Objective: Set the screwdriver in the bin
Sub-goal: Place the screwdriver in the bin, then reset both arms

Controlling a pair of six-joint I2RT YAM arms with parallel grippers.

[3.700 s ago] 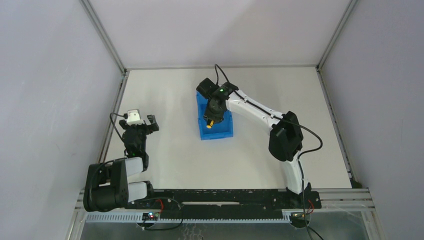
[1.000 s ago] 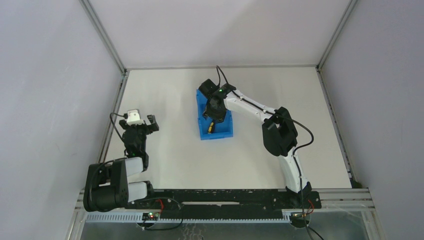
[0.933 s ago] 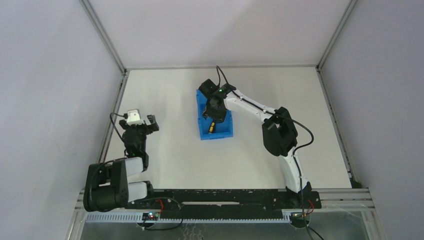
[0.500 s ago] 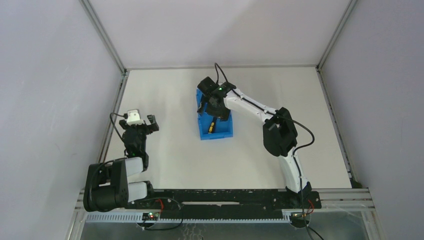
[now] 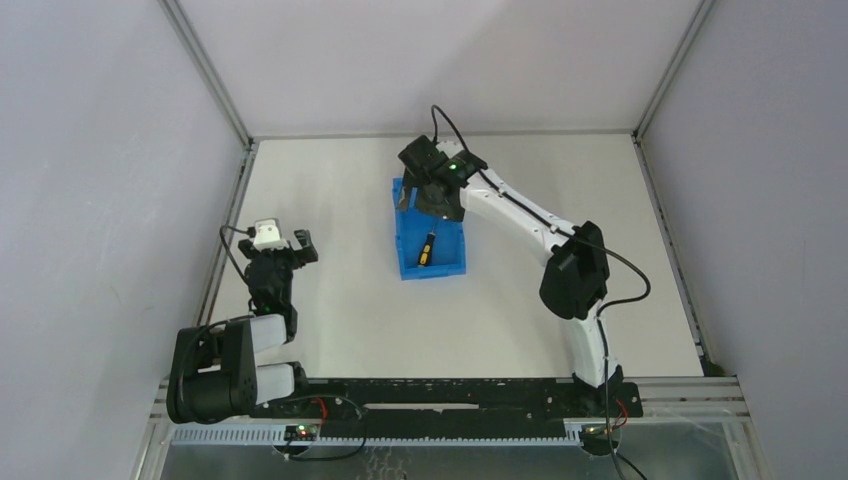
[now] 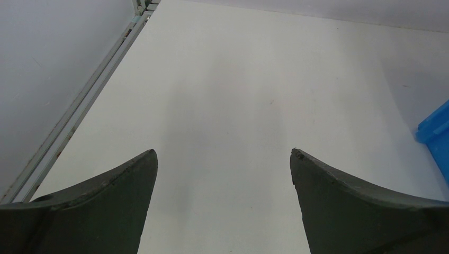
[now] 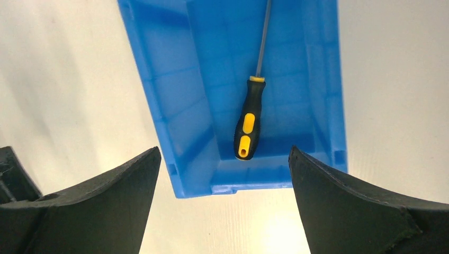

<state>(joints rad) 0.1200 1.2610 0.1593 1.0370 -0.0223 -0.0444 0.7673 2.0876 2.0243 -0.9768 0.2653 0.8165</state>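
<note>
1. Right fingers (wrist view): spread wide, pinching nothing. You see one dark tip at each lower corner.
2. Screwdriver: it lies flat on the floor of the bin, in the gap between the two tips and beyond them, touching neither. The black-and-yellow handle is the end nearer the fingers. Its butt sits close to the bin's short wall, and the thin shaft points away.
3. Top view: the right fingers hang over one short end of the bin. The screwdriver lies apart from them, toward the other end.
4. Left fingers: spread, with nothing between them and only the bare surface ahead. A blue corner of the bin shows beyond the right-hand finger.
5. In the top view you find the left fingers well apart from the bin, over the surface.
</note>
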